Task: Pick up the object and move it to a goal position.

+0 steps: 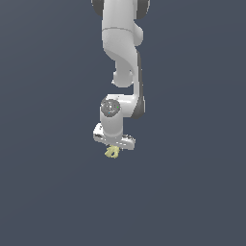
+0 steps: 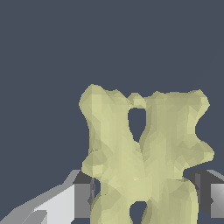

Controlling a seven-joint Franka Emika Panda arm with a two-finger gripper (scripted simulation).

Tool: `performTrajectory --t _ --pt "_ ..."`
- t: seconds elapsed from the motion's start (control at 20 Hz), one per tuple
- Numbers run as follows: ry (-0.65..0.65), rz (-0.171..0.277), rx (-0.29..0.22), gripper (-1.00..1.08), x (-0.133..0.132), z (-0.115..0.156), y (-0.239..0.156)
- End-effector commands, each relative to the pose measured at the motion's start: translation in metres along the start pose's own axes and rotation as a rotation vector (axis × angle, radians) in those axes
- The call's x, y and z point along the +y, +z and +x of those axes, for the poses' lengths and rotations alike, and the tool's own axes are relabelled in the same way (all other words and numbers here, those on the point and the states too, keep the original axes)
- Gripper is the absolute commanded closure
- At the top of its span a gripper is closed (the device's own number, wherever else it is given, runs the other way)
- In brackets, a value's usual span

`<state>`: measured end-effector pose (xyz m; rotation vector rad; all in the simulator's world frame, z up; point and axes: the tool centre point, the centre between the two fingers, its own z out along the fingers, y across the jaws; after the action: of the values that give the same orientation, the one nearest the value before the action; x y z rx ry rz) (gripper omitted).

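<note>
The object is a small pale yellow bumpy block with dark holes. In the exterior view it pokes out just below the white gripper at the end of the arm. In the wrist view the object fills the middle, close to the camera, sitting between the two grey fingers, one on each side. The jaws stand tight against its sides, so the gripper is shut on the object. The object's lower end is cut off by the wrist picture's edge.
The white arm comes down from the top of the exterior view. A plain dark blue-grey surface lies all around. No other object or marker shows.
</note>
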<state>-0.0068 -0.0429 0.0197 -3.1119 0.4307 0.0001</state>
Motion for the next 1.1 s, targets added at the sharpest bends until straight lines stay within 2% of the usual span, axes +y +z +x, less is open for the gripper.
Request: performTrajectory --t 0.0,0.65,1.05 --pt "0.0 0.0 0.001 1.08 -0.002 0.003 -0.002" --pt "0.0 0.0 0.001 1.08 -0.03 0.044 -0.03" --pt "-0.001 0.0 0.0 1.08 -0.038 0.056 -0.037"
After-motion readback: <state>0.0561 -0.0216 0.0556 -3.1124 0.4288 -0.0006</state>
